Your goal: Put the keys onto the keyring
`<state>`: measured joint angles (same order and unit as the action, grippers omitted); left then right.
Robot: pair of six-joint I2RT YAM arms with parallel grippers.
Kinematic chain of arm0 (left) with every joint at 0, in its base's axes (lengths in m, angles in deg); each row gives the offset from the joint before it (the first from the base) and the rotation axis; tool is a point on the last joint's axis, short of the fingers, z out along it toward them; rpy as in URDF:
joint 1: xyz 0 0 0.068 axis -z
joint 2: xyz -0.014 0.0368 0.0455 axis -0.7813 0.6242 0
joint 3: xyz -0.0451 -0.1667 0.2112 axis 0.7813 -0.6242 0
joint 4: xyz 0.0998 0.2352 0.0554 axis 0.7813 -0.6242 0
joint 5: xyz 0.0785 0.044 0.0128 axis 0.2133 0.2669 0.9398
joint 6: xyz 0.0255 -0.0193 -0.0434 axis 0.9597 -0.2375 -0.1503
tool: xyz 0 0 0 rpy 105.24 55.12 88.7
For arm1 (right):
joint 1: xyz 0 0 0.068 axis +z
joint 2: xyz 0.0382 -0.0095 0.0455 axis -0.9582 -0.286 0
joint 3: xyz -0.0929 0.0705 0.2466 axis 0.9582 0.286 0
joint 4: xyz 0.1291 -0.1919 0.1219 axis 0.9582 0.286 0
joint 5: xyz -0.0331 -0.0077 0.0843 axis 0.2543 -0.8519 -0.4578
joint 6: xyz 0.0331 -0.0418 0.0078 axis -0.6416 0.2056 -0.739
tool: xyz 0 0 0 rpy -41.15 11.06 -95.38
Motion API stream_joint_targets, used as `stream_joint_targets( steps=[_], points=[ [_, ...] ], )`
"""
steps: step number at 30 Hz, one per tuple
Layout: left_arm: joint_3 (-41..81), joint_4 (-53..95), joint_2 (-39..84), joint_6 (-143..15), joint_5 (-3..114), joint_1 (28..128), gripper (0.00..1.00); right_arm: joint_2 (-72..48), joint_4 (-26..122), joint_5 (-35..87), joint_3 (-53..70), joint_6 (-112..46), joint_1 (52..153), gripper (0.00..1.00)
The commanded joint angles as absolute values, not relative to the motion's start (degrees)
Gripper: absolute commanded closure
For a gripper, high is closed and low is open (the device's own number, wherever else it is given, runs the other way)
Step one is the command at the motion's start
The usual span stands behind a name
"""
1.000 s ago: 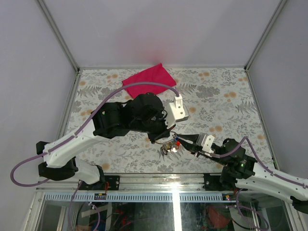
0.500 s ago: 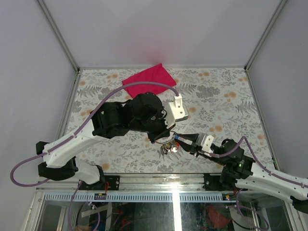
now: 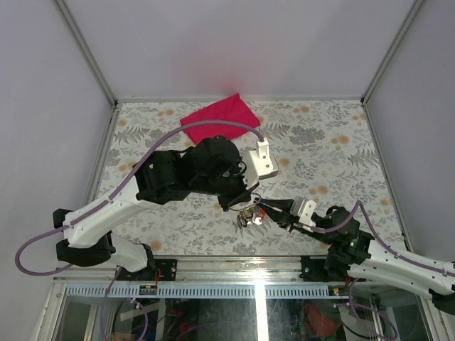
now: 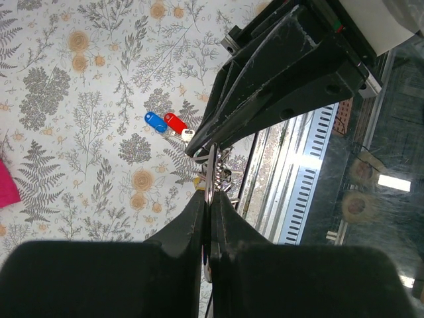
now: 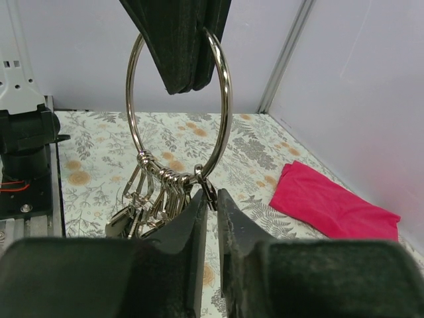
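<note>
Two pincers are committed to one object. The left pincer [image 4: 209, 201] is closed on the keyring [image 5: 227, 112], clamping the thin silver ring at its 12 o'clock point in the right wrist view. The right pincer [image 5: 211, 197] is drawn nearly shut on the lower arc at about 5 o'clock and appears to grip a small clip on the wire just beside the gathered clips. The ring hangs upright and appears clear of the counter [image 4: 79, 139], with its bunch of dark-headed keys [image 5: 136, 211] dangling from the 6 to 7 o'clock sector. Neither loose key is on the ring. The red key [image 4: 175, 122] and the blue key [image 4: 156, 121] lie flat on the counter, parallel and just beside each other. In the left wrist view they sit at about 10 o'clock from the ring's edge-on wire, close to the right pincer's fingertips and apart from the left pincer. Each key's long axis runs from 10 o'clock at the plastic head to 4 o'clock at the silver blade, so the blades point toward the ring. Judgement: the right arm is the nearer one to collect a key, but it must first release the clip, leaving the left pincer as sole support. The magenta cloth [image 5: 334, 207] lies well apart at the far side and plays no part.
</note>
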<state>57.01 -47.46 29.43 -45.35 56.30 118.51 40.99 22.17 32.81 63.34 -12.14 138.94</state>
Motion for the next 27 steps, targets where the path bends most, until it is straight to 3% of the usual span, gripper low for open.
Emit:
stream_joint_targets(
  steps=[1, 8, 21, 27],
  points=[
    [59.14, -45.93, 28.93, -45.77, 55.98, 118.85, 1.0, 41.43, 18.08, 34.04, 62.4, -12.33, 138.88, 0.89],
    [59.02, -46.04, 28.59, -45.68, 56.34, 118.83, 1.0, 44.03, 25.2, 35.67, 60.05, -9.61, 138.86, 1.0],
    [54.49, -42.99, 27.18, -45.58, 56.86, 118.83, 1.0, 45.29, 48.39, 36.5, 48.77, -7.43, 138.87, 1.0],
    [49.58, -37.45, 24.28, -45.86, 56.39, 118.83, 0.89, 42.45, 58.01, 36.55, 42.4, -10.88, 138.86, 1.0]
  ],
)
